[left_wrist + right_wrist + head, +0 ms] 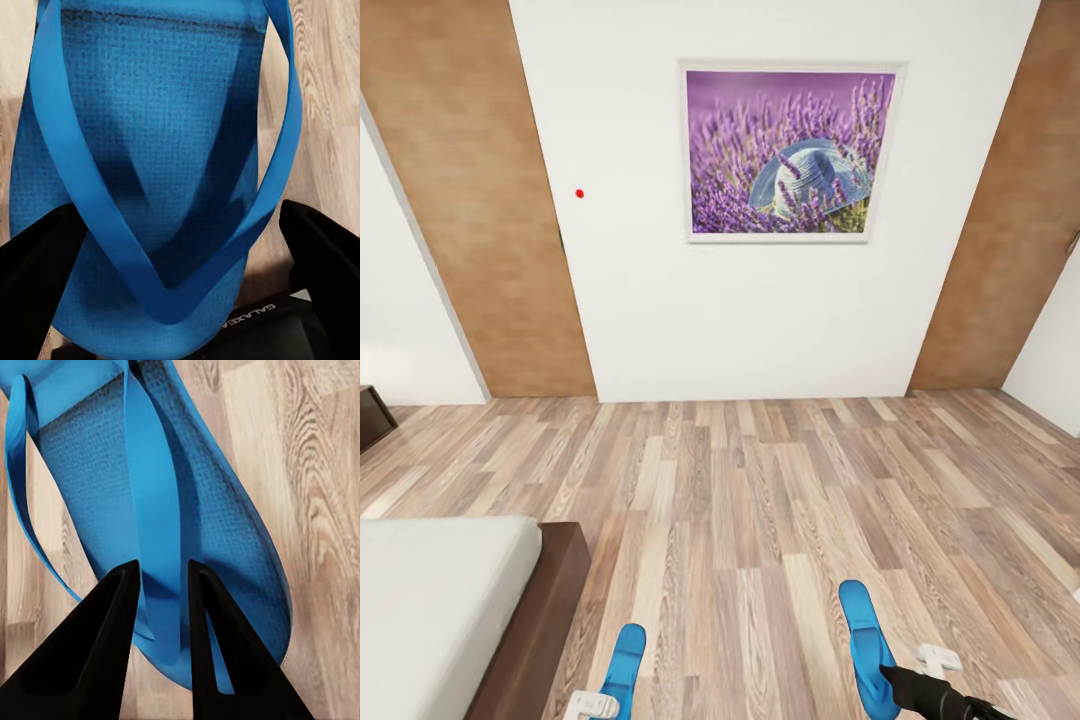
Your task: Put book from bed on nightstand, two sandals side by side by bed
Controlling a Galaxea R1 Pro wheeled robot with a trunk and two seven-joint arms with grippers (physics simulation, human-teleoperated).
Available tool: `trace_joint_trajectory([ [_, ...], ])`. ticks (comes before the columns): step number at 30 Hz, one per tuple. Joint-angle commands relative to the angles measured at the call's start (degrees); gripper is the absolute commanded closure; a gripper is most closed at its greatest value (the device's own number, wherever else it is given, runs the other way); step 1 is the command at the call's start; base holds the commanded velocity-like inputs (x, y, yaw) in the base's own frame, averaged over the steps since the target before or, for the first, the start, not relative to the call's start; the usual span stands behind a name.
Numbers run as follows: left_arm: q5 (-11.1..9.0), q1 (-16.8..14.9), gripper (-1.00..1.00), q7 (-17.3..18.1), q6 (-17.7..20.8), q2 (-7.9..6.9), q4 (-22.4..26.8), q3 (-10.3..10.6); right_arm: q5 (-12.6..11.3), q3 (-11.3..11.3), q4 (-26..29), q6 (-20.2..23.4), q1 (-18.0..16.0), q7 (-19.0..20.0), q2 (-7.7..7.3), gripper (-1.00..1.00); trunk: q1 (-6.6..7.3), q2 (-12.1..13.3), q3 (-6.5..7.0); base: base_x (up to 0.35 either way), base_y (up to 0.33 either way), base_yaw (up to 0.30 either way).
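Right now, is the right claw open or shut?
Shut on the right sandal: the right claw pinches its strap.

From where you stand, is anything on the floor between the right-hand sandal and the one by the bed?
Nothing visible. In the head view only bare wood floor lies between the right sandal and the left sandal beside the bed. The right gripper is closed on a strap of the right sandal.

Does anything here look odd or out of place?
Mainly the two blue sandals: the left sandal is held up by the left gripper close to the bed, while the right sandal is held up by the right gripper well apart from it, not side by side. A small red dot marks the wall.
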State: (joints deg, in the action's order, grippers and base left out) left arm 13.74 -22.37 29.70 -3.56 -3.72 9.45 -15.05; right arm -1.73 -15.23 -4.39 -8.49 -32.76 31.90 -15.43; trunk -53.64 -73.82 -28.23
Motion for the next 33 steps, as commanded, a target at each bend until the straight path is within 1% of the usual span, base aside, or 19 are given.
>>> trace_joint_trajectory([
  [1,0.6,0.0,1.0,0.2,-0.4,0.01,0.0,-0.4,-0.3,-0.2,-0.3,-0.3,-0.1,0.4,-0.04,1.0,-0.04,0.0,-0.06,0.334,0.0,0.0],
  [22,0.7,0.0,1.0,0.2,-0.4,0.03,0.0,-0.4,-0.3,-0.2,-0.3,-0.3,-0.1,0.4,-0.04,1.0,-0.04,0.0,-0.06,0.333,0.0,0.0],
  [33,0.7,0.0,1.0,0.2,-0.4,0.03,0.0,-0.4,-0.3,-0.2,-0.3,-0.2,-0.1,0.6,-0.06,1.0,-0.04,0.0,-0.06,0.299,0.0,0.0],
])
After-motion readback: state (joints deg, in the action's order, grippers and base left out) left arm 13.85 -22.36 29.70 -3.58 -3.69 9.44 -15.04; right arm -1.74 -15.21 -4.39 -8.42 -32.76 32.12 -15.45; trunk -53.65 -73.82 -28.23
